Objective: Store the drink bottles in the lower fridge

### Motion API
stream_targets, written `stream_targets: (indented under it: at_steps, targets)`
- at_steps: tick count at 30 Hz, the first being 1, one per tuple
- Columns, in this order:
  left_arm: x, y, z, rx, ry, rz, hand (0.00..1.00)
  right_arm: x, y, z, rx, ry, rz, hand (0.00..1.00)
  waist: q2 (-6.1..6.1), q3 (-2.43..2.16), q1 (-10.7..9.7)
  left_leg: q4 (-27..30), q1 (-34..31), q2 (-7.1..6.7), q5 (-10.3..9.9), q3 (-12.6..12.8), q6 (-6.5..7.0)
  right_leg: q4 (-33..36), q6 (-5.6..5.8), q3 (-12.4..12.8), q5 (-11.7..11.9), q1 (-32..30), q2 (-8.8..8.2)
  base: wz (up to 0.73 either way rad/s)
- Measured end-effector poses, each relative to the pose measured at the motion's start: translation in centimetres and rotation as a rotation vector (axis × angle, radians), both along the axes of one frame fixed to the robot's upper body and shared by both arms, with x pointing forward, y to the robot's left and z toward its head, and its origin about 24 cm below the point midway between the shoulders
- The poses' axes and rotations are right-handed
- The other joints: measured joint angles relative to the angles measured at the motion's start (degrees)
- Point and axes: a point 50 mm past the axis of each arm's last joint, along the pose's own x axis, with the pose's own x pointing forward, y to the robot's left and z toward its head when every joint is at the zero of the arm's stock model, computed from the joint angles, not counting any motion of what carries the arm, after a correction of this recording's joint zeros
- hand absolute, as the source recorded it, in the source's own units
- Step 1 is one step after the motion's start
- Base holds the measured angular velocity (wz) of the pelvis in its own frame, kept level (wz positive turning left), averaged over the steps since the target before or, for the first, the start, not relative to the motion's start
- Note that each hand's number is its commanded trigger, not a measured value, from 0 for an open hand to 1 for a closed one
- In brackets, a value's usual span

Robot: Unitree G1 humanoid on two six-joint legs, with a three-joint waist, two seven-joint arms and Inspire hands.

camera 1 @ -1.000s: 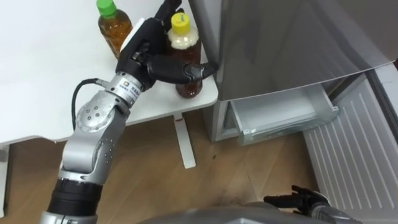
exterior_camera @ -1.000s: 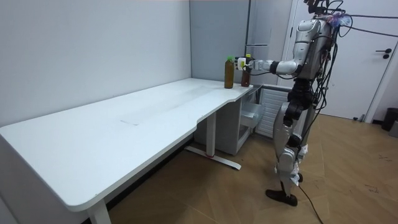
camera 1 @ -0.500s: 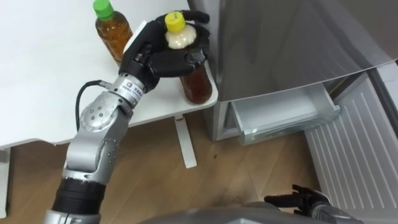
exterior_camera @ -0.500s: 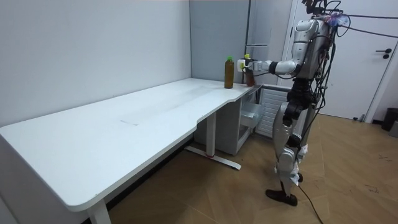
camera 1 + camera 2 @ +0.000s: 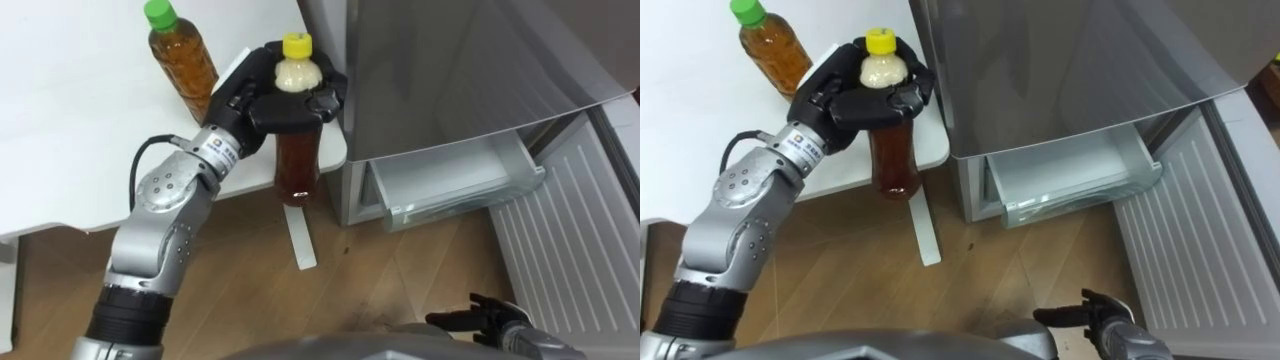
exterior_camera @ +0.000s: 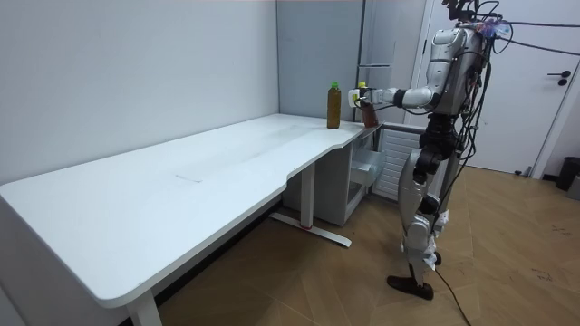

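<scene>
left hand (image 5: pixel 268 104) round one yellow-capped bottle (image 5: pixel 298 160), one green-capped bottle (image 5: pixel 183 62) on desk (image 5: pixel 80 130)

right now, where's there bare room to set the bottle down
The white table is bare everywhere left of the green-capped bottle. The open lower drawer of the fridge looks empty too. It is tight at the table corner beside the fridge, where the left hand holds the yellow-capped bottle.

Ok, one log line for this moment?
left hand: shut on yellow-capped bottle, held off white table edge | green-capped bottle: upright on table | lower fridge drawer: open | right hand: low, idle
</scene>
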Motion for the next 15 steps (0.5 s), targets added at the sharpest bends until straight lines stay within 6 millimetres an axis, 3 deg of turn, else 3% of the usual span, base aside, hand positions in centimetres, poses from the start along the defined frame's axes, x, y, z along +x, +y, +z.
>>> stream_targets:
  at_steps: [15]
  targets:
    - [0.1, -0.6, 0.5, -0.046, -0.03, 0.048, 1.0, 0.8, 1.2, 0.0, 0.017, -0.021, 0.08, 0.0, -0.7, -0.24, 5.1, 1.0, -1.2, 0.0, 0.0, -1.9, -0.02, 0.0, -0.08, -2.0, 0.1, 0.2, -0.04, 0.07]
